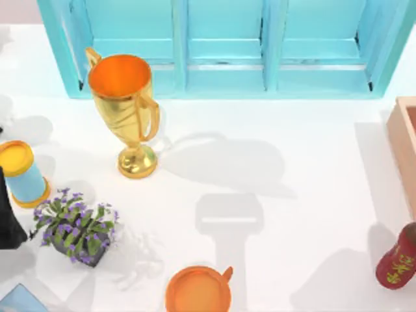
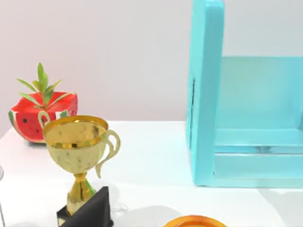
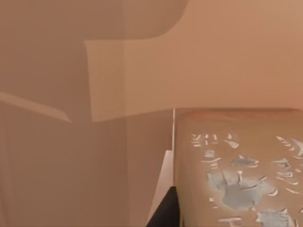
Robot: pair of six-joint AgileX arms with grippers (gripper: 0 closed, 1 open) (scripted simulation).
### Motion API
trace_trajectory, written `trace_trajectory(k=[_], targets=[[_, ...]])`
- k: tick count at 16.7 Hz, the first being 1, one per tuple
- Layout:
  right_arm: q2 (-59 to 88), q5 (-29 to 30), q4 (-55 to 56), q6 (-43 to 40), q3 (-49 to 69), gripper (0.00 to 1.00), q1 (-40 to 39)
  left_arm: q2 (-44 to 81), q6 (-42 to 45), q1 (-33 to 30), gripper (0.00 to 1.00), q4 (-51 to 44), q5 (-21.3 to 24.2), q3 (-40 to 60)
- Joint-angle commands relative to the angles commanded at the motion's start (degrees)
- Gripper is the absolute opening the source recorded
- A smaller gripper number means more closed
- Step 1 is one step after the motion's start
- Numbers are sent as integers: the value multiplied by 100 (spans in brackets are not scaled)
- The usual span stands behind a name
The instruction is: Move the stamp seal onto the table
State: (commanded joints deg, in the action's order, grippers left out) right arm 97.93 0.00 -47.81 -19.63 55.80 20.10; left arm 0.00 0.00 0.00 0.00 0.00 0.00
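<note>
Jaw state cannot be told for either arm; of my left arm a dark part [image 1: 10,218] sits at the top view's left edge, between the yellow-lidded blue cylinder [image 1: 21,173] and the pot of purple flowers [image 1: 77,227], and the left wrist view gives a dark wedge [image 2: 92,210] of its gripper low in front of the gold trophy [image 2: 80,158]; of my right arm the right wrist view gives a small black tip [image 3: 166,210] pressed close beside the stamp seal [image 3: 239,170], and whether it is gripping the block cannot be told; the stamp seal, tan-brown with pale grey flecks, stands close against the camera inside light-brown wooden walls [image 3: 57,156], so it sits in the wooden box [image 1: 404,146] at the top view's right edge, not on the table [image 1: 292,214]; on the glossy white table the gold trophy [image 1: 127,110] stands upright toward the back left, just in front of the turquoise cabinet [image 1: 227,45]; an orange cup [image 1: 198,289] sits at the near edge around the middle; a red rounded object with yellow characters [image 1: 398,259] stands near the right edge, in front of the box; in the left wrist view a watermelon-shaped planter [image 2: 40,116] rests at the far side of the table, behind the trophy, and the cabinet's side panel [image 2: 206,90] rises to the trophy's side.
</note>
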Motion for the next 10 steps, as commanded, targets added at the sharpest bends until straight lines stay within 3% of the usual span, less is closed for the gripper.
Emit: trace_trajectory(k=[5,10], targets=[[-13,26,-82,88,86,0,-49,0,0,0,100,0,0,0],[-70,178,-1114,1236,1180,0,-835,0,0,0,100,0,0,0]])
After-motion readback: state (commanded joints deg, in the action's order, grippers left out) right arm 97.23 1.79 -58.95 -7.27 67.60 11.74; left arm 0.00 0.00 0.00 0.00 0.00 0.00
